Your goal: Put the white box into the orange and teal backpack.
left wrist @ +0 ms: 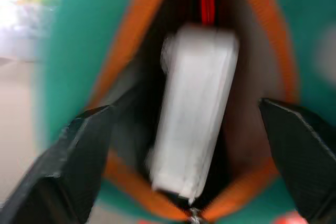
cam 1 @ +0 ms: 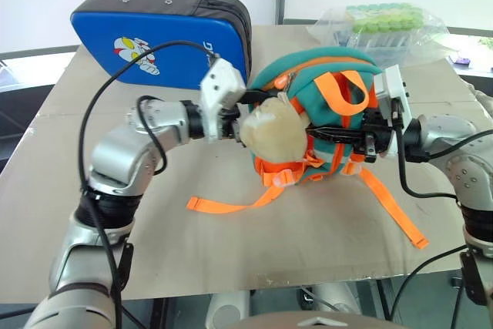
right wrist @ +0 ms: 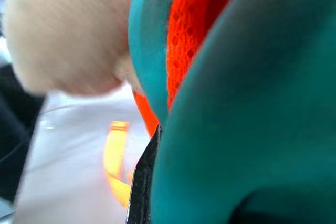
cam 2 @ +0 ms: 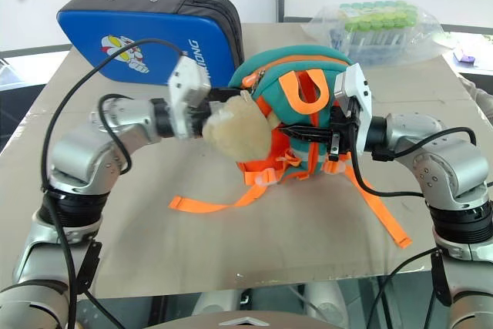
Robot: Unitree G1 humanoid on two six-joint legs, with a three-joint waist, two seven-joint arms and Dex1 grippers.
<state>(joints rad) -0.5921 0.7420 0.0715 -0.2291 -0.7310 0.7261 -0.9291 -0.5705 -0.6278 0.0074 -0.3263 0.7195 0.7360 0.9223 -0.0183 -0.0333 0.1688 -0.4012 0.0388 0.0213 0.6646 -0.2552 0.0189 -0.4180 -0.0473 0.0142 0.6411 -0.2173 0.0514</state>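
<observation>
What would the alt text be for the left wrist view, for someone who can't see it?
A white box sits inside the open mouth of an orange and teal backpack, free between the spread black fingers of the left gripper, which is open.

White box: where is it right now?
In the left wrist view the white box sits inside the orange and teal backpack's open mouth, between the left gripper's spread fingers, touching neither.

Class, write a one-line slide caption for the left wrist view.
White box sits inside the backpack's open mouth, between the left gripper's spread fingers.
</observation>
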